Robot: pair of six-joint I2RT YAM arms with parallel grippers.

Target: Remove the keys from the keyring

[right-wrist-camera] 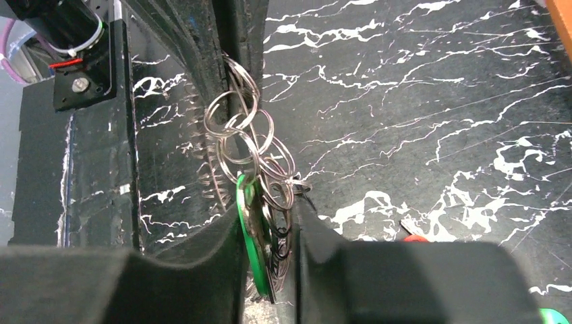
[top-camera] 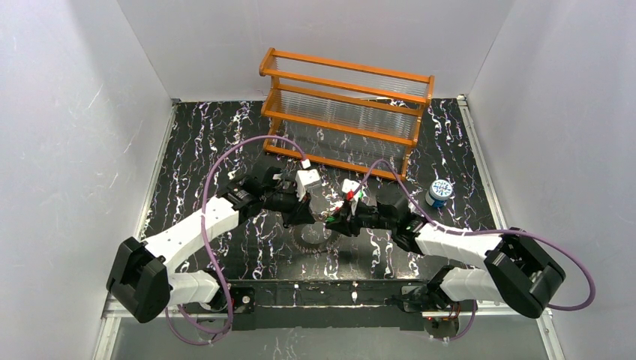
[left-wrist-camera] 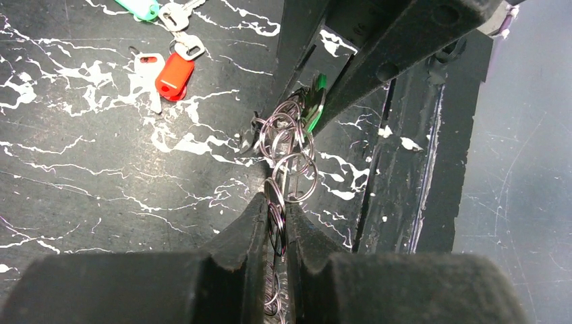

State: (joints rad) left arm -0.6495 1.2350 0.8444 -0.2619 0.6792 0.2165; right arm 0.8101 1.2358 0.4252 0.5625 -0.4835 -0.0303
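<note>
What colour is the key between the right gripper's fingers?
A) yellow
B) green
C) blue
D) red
B: the right wrist view shows a green key between the fingers of the right gripper, together with some silvery rings.

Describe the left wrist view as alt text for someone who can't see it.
The left claw pinches one end of a chain of silvery rings; the right claw is open around the other end with a green key. A red key lies on the black marbled table.
</note>
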